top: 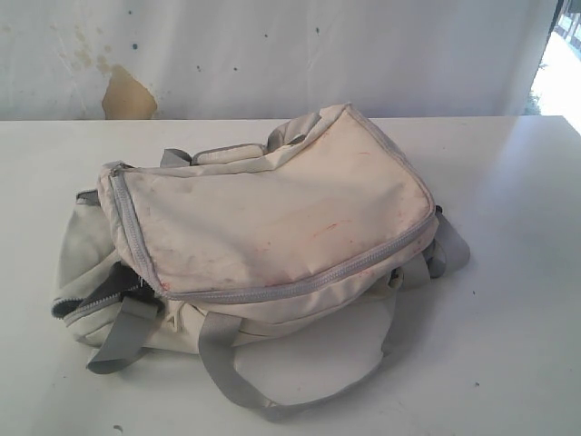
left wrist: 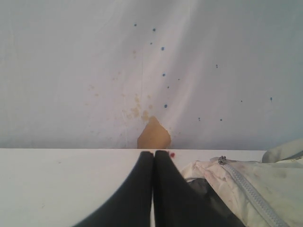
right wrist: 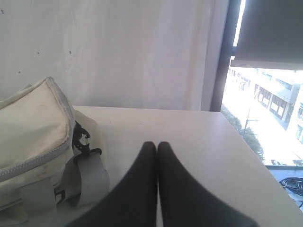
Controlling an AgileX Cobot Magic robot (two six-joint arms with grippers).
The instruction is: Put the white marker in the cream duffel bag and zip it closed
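Hovering high over bench [top: 508, 272], you're holding left claw [left wrist: 153, 155] and right claw [right wrist: 156, 145] pinched together, empty, flanking bag [top: 272, 227] ends, probably for zipping. Marker not showing; likely inside. Left-end zip [top: 91, 302] gaping.

Bag [top: 272, 227] lies with its top panel over it, inside hidden, only a dark sliver showing at the left-end gap. In the left wrist view the bag is cropped by the edge, as is the left gripper [left wrist: 153, 153] base. Right wrist view, same story: right gripper [right wrist: 156, 144] base cut off, bag clipped.
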